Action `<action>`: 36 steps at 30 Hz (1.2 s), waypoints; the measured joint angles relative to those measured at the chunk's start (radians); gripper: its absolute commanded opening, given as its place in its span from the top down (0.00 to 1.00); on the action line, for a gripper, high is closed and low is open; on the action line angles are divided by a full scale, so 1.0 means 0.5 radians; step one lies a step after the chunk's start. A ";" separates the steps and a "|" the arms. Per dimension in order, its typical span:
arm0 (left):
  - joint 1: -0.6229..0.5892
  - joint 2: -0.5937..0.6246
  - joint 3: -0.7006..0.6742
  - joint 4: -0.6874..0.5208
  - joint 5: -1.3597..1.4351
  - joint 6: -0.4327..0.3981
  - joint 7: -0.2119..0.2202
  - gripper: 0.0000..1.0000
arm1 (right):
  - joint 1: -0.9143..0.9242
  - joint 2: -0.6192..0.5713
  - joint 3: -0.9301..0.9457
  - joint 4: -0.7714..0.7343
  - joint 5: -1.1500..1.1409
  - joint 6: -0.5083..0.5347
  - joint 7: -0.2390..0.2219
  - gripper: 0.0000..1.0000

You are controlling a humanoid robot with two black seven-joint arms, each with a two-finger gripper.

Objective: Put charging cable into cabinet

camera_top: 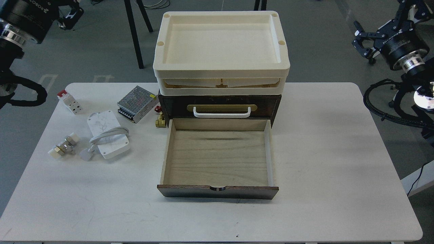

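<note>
The charging cable [107,137], a flat white brick with a thick white cord looped over it, lies on the table left of the cabinet. The cabinet [169,105] is dark brown with a cream tray [220,40] on top and a white handle [222,112]. Its lower pale-wood drawer [217,156] is pulled out towards me and holds nothing. My left gripper [69,13] hangs high at the far left, dark and small. Far to the right, off the table, my right gripper [362,40] has its fingers spread. Neither gripper holds anything.
On the white table [339,152] left of the cabinet lie a perforated silver power-supply box [137,103], a red-and-white breaker [69,101], a brass valve [160,119] and a brass-and-white fitting [63,147]. Black stand legs rise behind the table.
</note>
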 measured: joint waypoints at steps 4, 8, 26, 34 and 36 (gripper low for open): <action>0.003 -0.038 -0.025 0.044 -0.005 0.000 0.000 0.00 | -0.008 0.007 0.019 0.011 -0.002 0.000 -0.002 0.00; 0.017 -0.083 -0.061 0.266 -0.014 -0.001 0.000 0.00 | 0.033 0.022 0.025 0.013 -0.003 0.000 -0.003 0.00; 0.266 0.452 -0.731 -0.979 0.862 0.061 -0.001 0.01 | 0.047 -0.170 0.104 0.011 0.009 0.000 0.000 0.00; 0.291 0.824 -0.194 -1.180 2.529 0.321 -0.001 0.01 | -0.068 -0.329 0.116 0.021 0.018 0.000 0.002 0.00; 0.301 0.855 -0.093 -1.144 2.969 0.367 -0.001 0.01 | -0.105 -0.341 0.122 0.064 0.018 0.000 0.003 0.00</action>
